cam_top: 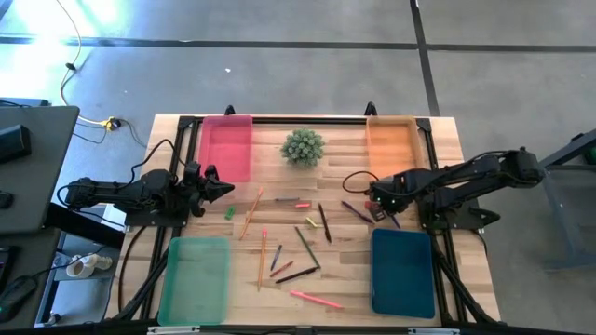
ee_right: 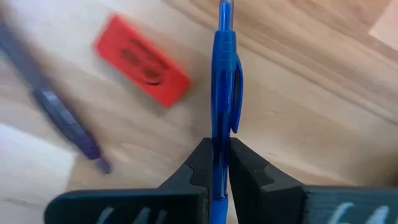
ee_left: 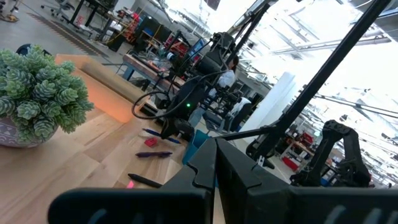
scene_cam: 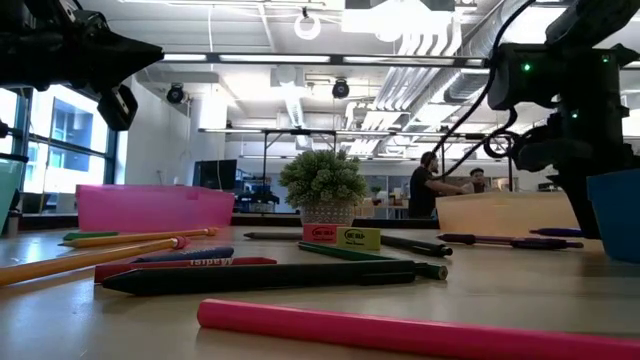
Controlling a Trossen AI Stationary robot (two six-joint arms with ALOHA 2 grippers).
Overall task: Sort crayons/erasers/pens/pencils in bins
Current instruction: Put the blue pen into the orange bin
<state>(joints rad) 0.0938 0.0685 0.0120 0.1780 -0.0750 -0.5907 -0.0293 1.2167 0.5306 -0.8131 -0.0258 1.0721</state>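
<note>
My right gripper (ee_right: 219, 146) points down over the table's right side, between the orange bin (cam_top: 391, 144) and the teal-blue bin (cam_top: 402, 272), and is shut on a blue pen (ee_right: 222, 68). A red eraser (ee_right: 142, 60) and a purple pen (ee_right: 62, 118) lie flat on the wood beside it. My left gripper (cam_top: 223, 189) waits shut and level at the table's left edge, holding nothing. The pink bin (cam_top: 226, 146) stands far left, the light green bin (cam_top: 194, 279) near left. My right gripper pinches the blue pen's barrel (ee_right: 219, 127) between its two fingers, just behind the clip (ee_right: 236, 93). The fingers come from above and lie across the pen. The pen lies level in the hold; whether it is clear of the table I cannot tell.
A small potted plant (cam_top: 304, 146) stands at the far middle. Pencils, pens, crayons and erasers lie scattered over the table's middle (cam_top: 289, 247), with a pink pencil (cam_top: 315, 299) near the front edge. People sit in the room beyond the table.
</note>
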